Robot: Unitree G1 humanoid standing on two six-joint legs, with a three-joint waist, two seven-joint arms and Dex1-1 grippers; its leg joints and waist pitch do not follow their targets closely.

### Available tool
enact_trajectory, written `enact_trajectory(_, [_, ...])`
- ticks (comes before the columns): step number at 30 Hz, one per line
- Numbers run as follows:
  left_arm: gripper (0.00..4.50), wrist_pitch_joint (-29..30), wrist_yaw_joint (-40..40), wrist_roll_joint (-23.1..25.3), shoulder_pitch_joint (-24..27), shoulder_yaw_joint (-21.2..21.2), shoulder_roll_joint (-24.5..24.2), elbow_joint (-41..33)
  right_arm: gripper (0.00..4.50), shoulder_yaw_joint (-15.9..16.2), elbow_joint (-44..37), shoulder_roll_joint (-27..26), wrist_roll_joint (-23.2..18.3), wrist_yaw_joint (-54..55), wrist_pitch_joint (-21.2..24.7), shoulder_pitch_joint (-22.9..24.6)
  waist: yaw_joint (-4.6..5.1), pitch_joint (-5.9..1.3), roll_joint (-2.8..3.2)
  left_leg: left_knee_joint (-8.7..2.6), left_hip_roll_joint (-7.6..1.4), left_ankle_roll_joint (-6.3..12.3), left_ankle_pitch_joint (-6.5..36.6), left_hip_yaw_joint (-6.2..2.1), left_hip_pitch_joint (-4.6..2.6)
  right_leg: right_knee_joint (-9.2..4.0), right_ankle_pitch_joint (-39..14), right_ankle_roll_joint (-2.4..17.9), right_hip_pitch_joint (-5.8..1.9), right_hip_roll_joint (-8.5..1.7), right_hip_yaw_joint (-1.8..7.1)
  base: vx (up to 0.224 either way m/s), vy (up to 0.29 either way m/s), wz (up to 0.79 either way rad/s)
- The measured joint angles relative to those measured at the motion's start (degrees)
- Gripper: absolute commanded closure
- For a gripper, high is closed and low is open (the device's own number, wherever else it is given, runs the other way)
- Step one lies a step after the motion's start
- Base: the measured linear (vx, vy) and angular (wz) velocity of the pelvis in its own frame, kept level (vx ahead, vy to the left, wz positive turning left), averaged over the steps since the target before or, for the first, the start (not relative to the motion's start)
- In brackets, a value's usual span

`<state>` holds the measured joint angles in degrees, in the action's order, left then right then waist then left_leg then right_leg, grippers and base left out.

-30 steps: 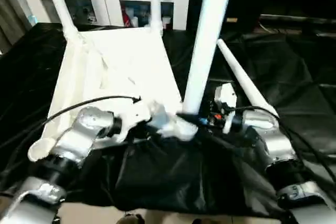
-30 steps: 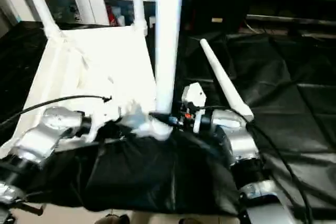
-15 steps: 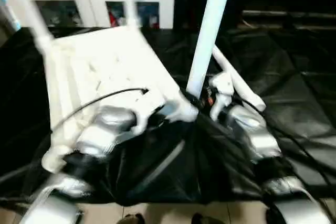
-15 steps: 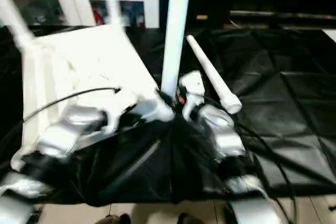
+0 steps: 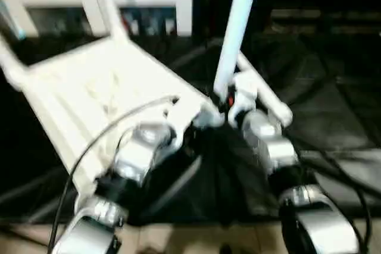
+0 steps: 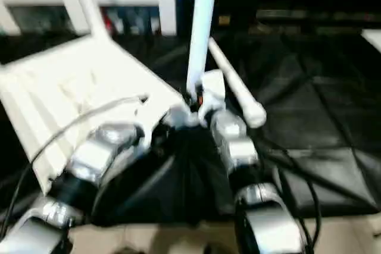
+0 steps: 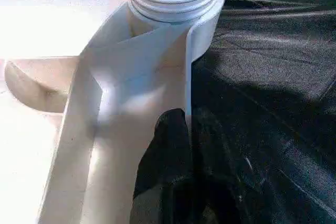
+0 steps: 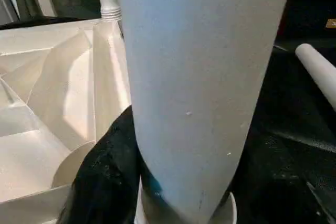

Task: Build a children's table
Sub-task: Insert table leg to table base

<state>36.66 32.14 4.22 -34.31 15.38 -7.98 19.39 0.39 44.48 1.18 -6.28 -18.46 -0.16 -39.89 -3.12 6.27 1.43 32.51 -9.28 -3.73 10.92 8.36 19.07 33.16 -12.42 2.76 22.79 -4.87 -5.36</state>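
While my head camera shows the upturned table (image 5: 101,96) on the black cloth (image 5: 333,117), my wrists show more: left gripper (image 7: 176,145) clenched on its rim, right gripper (image 8: 113,182) grasping the upright leg (image 8: 199,77).

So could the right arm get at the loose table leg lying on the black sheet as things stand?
Probably not yet: the right gripper is closed on the upright leg; the loose leg lies just beyond, unobstructed.

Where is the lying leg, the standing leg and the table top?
loose leg (image 6: 238,84), right eye view, middle of the tube lying on the black sheet
upright leg (image 5: 233,40), left eye view, mid-shaft above the corner socket
table top (image 5: 89,96), left eye view, ribbed underside
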Motion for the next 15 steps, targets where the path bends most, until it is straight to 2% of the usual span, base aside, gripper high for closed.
enact_trajectory(4, [4.5,0.21,0.0,-0.03,0.0,0.0,-0.26,-0.15,2.62,0.03,0.64,0.0,0.52,-0.44,0.0,-0.55,0.16,-0.05,-0.04,-0.64,0.0,0.01,-0.01,0.05,0.0,-0.6,0.0,-0.01,-0.06,0.0,-0.16,0.0,0.0,0.0])
enact_trajectory(10, [4.5,0.43,0.03,-0.1,0.0,0.05,-0.64,-0.45,2.62,0.02,1.35,0.01,1.26,-1.36,-0.01,-1.26,0.48,-0.05,-0.04,-0.7,0.0,0.02,-0.01,0.08,0.05,-0.95,0.0,-0.02,-0.07,0.0,-0.22,0.0,0.0,0.0])
enact_trajectory(11, [4.5,0.46,0.04,-0.11,0.0,0.05,-0.7,-0.47,2.06,0.02,1.51,0.03,1.27,-1.54,-0.01,-1.37,0.53,-0.05,-0.04,-0.7,-0.01,0.02,-0.01,0.1,0.06,-0.99,0.0,-0.02,-0.08,0.0,-0.22,0.0,0.0,0.0])
enact_trajectory(15, [4.5,0.49,0.12,-0.18,0.14,0.09,-1.03,-0.82,1.86,-0.24,3.02,0.23,1.05,-3.17,0.65,-0.88,0.66,-0.04,-0.04,-0.68,-0.01,0.03,-0.02,0.16,0.14,-1.05,0.01,-0.01,-0.04,-0.01,-0.2,0.0,0.0,0.0])
